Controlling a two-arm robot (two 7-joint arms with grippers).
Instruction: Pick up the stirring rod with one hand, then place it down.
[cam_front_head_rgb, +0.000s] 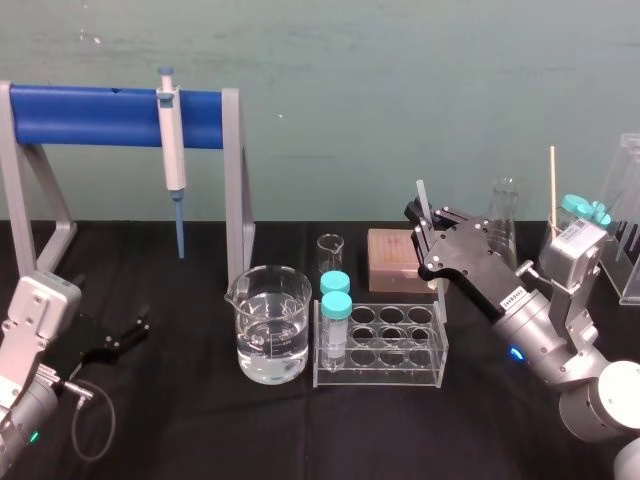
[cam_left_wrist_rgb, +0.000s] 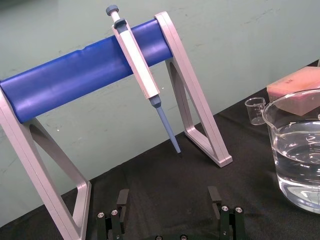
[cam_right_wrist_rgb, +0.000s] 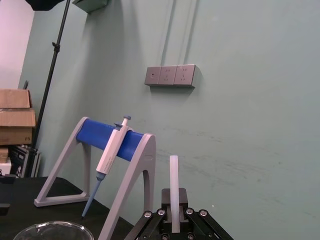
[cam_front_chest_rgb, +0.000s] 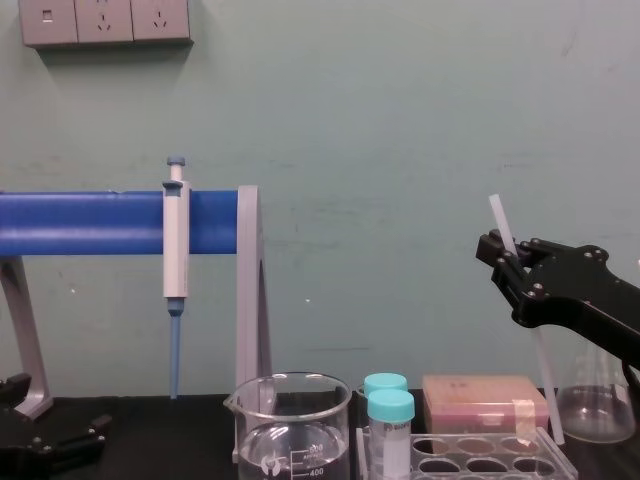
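Pinching the thin translucent whitish stirring rod (cam_front_head_rgb: 422, 200) aloft, pickup seemingly done, the black jointed right gripper (cam_front_head_rgb: 428, 238) needs a gentle lowering next; the left gripper (cam_front_head_rgb: 128, 335) sits parked, fingers spread.

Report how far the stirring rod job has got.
Done: the pick-up. The right gripper has its fingers shut on the stirring rod, which stands near upright by the tube rack. In hand: holding it there. Left: placing it down. The left gripper sits open and idle at far left.
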